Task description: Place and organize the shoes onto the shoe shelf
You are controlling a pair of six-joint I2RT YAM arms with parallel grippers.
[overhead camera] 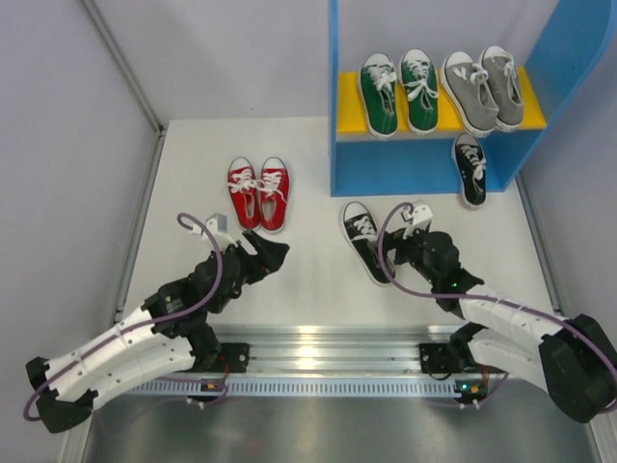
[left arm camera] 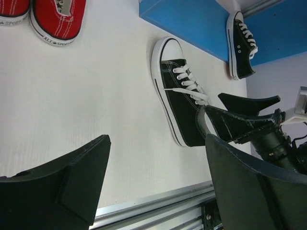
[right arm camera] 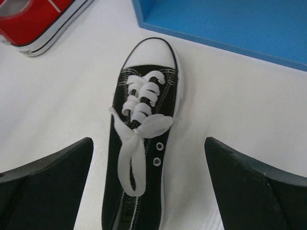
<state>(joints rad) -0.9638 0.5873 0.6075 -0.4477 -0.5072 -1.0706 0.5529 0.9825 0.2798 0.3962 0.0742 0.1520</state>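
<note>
The blue shoe shelf (overhead camera: 334,96) stands at the back right. The green pair (overhead camera: 398,92) and the grey pair (overhead camera: 482,89) sit on its yellow board (overhead camera: 349,106). One black shoe (overhead camera: 469,169) lies in the lower bay. The other black shoe (overhead camera: 364,239) lies on the table in front of the shelf. My right gripper (overhead camera: 405,246) is open around its heel end; in the right wrist view the shoe (right arm camera: 141,143) lies between the spread fingers (right arm camera: 48,182), not touching them. The red pair (overhead camera: 258,193) stands on the table left of the shelf. My left gripper (overhead camera: 270,253) is open and empty, just in front of the red pair.
The left wrist view shows the table's black shoe (left arm camera: 180,100), the right gripper (left arm camera: 244,120) over its heel, the shelved black shoe (left arm camera: 240,45) and the red shoes' heels (left arm camera: 57,19). A metal rail (overhead camera: 318,347) runs along the near edge. Grey walls close in both sides.
</note>
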